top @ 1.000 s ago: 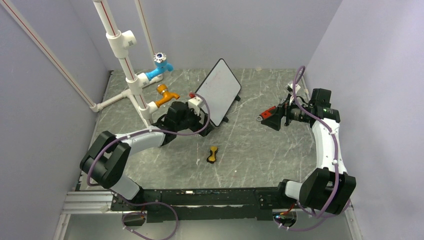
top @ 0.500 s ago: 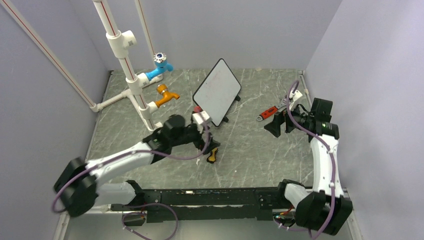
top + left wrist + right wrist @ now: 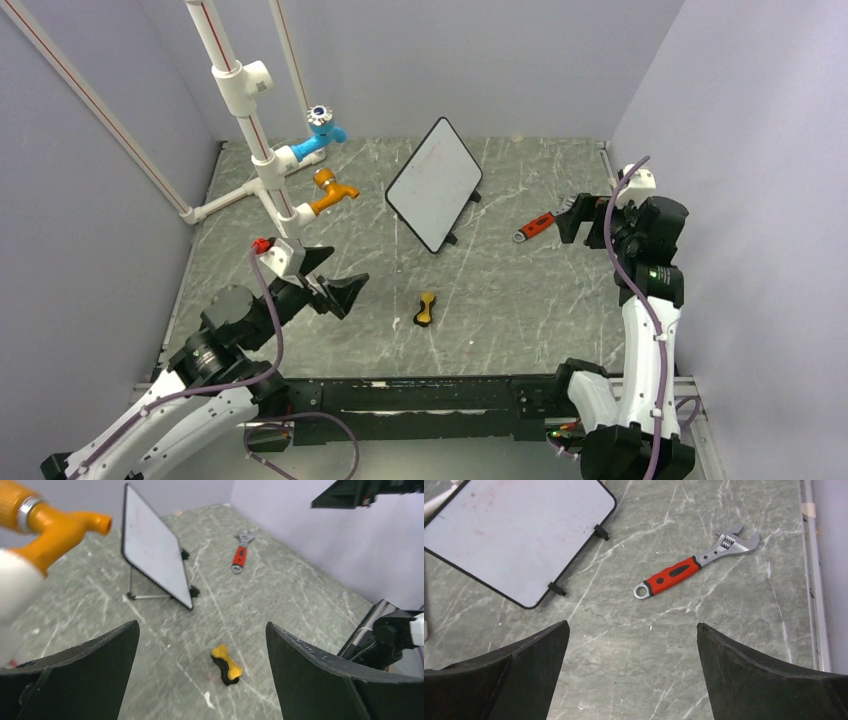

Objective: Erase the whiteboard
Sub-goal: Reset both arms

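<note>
The whiteboard (image 3: 435,185) stands tilted on its black wire feet at the middle back of the table. Its white face (image 3: 514,535) carries only faint reddish smudges. In the left wrist view the whiteboard (image 3: 155,555) is seen at a slant, up and to the left. A small yellow-and-black eraser (image 3: 426,309) lies on the table in front of it, also visible as the eraser (image 3: 226,665) between my left fingers' lines of sight. My left gripper (image 3: 338,278) hangs open and empty, well to the left of the eraser. My right gripper (image 3: 578,218) is open and empty at the right, above the table.
A red-handled adjustable wrench (image 3: 535,226) lies right of the board, close to my right gripper; it shows as the wrench (image 3: 689,570) too. A white pipe rack with a blue tap (image 3: 322,128) and an orange tap (image 3: 330,190) stands at the back left. Walls close in on three sides.
My left arm has drawn back from the whiteboard's lower left edge to the near left. My right arm has pulled back toward the right wall. Both grippers stayed open.
</note>
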Motion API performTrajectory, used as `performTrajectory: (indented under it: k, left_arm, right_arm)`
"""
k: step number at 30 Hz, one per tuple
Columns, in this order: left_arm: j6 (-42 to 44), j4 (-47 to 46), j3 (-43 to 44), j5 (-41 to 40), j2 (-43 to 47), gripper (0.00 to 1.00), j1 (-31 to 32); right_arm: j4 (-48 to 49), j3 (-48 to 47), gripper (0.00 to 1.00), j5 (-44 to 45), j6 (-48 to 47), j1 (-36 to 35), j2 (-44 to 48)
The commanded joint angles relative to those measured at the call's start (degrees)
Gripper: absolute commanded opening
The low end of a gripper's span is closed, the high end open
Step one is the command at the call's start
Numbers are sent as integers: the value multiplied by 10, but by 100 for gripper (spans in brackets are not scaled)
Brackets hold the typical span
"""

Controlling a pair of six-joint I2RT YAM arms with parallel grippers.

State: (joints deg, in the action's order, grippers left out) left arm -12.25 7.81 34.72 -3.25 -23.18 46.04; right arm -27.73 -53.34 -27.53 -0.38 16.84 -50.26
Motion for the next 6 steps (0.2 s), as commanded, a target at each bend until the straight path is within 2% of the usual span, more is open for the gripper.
performTrajectory:
  k: [1, 6]
  left_arm:
    - [-10, 97, 3, -72, 29, 99, -3]
    - [3, 120, -5, -83, 43, 99, -4]
  right_arm:
    - [35, -4, 100, 33, 49, 2, 24]
    - [43, 2, 100, 17, 55, 3, 26]
